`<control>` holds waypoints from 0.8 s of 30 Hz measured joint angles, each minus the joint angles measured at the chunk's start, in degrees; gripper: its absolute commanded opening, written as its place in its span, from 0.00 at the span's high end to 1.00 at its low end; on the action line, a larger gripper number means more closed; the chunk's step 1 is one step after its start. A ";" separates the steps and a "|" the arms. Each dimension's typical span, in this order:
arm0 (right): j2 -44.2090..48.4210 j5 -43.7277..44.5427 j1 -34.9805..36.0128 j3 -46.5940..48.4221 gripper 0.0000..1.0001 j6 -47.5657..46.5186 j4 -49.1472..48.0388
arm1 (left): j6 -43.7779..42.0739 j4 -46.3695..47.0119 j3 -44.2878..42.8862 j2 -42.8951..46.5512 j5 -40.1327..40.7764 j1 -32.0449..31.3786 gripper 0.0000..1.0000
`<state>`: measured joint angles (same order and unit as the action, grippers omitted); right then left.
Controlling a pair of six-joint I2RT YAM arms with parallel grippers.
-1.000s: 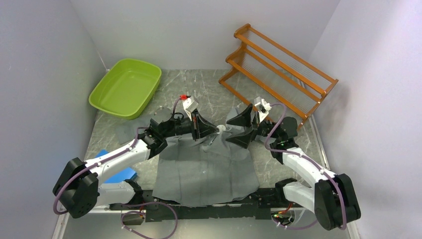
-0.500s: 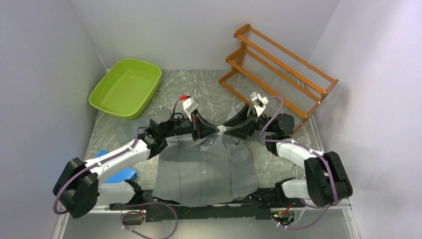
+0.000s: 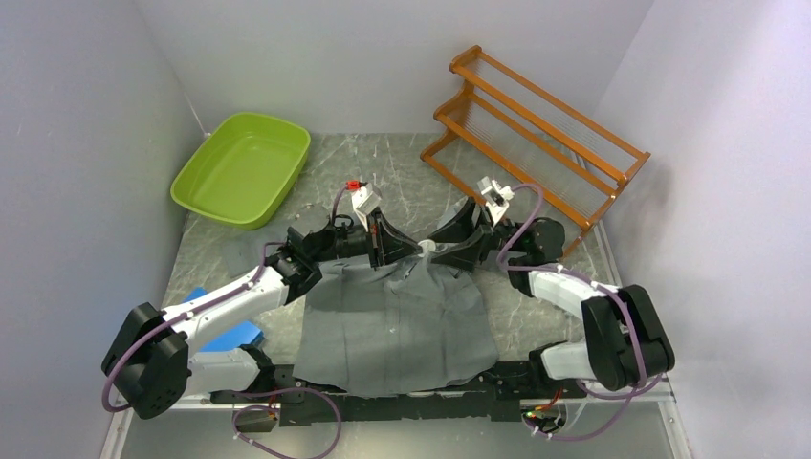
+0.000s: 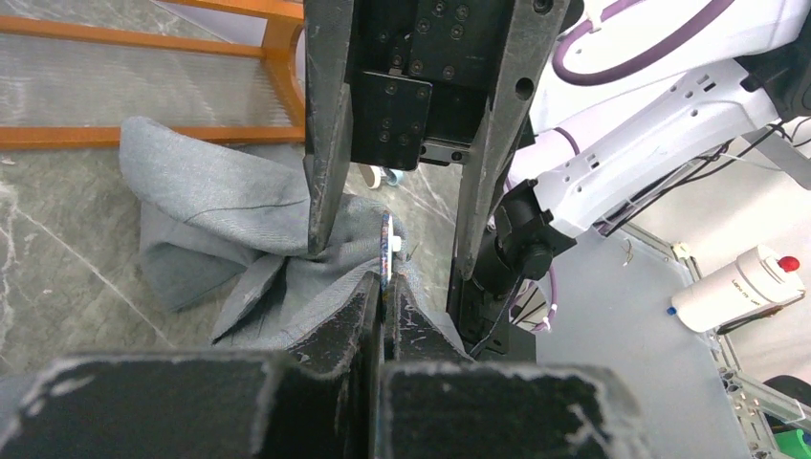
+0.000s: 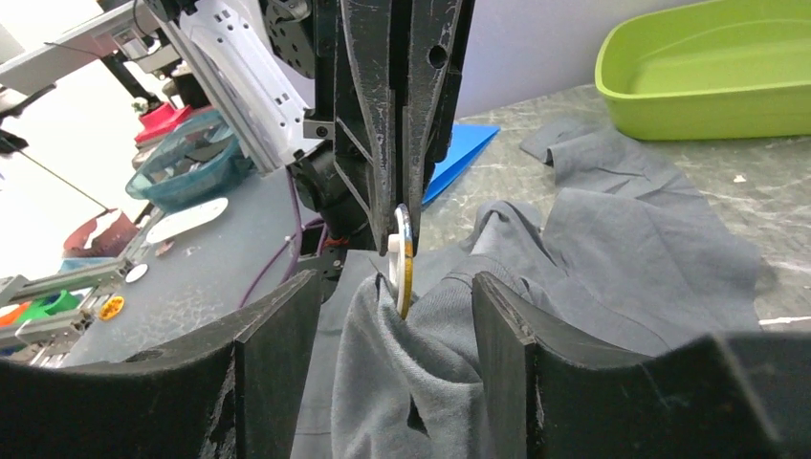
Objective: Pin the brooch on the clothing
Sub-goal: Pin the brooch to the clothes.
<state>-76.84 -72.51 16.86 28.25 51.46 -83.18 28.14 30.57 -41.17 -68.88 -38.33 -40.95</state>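
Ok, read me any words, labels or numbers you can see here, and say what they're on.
White bottle with a red cap, in the background of the left wrist view: dark print along its side, too small to read.
Shirt, brooch, green tub, wooden rack: no text visible.

shirt (image 3: 392, 316): dark grey, spread on the table (image 3: 383, 163), collar end bunched up
brooch (image 3: 427, 247): tiny pale bit, pinched at the tip of the left fingers (image 3: 394, 241)
right fingers (image 3: 466, 222): spread apart, facing it over the bunch
back of table: green tub (image 3: 244, 167) left, wooden rack (image 3: 550, 106) right
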 measured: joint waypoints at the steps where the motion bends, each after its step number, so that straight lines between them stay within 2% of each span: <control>1: 0.79 0.11 0.07 0.00 0.37 -1.49 2.08 | 0.00 0.00 -0.07 0.00 -0.02 0.02 0.97; 6: 8.66 1.99 0.68 0.04 0.47 -15.19 19.19 | 0.02 0.02 -0.09 0.00 -0.02 0.02 0.97; 8: 10.58 2.45 1.09 0.20 0.56 -19.10 24.06 | 0.02 0.00 -0.09 0.00 -0.02 0.02 0.97; 10: 10.73 2.64 1.44 0.31 0.63 -21.03 26.43 | 0.02 0.00 -0.11 0.00 -0.04 0.02 0.97; 14: 9.75 3.04 1.55 0.33 0.69 -22.21 29.07 | -0.02 -0.15 -0.22 -0.02 -0.31 0.02 0.97; 20: 9.66 3.02 2.43 1.92 0.77 -24.55 34.01 | -0.42 -1.70 -0.76 -0.11 -0.20 0.28 0.97; 24: 9.68 3.10 3.17 3.61 0.77 -26.47 37.99 | -0.48 -2.19 -1.31 -0.35 -0.02 0.44 0.97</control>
<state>-67.16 -69.41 20.03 31.86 24.99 -45.19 27.66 28.38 -42.48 -69.23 -38.35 -40.51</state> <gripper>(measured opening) 0.233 0.046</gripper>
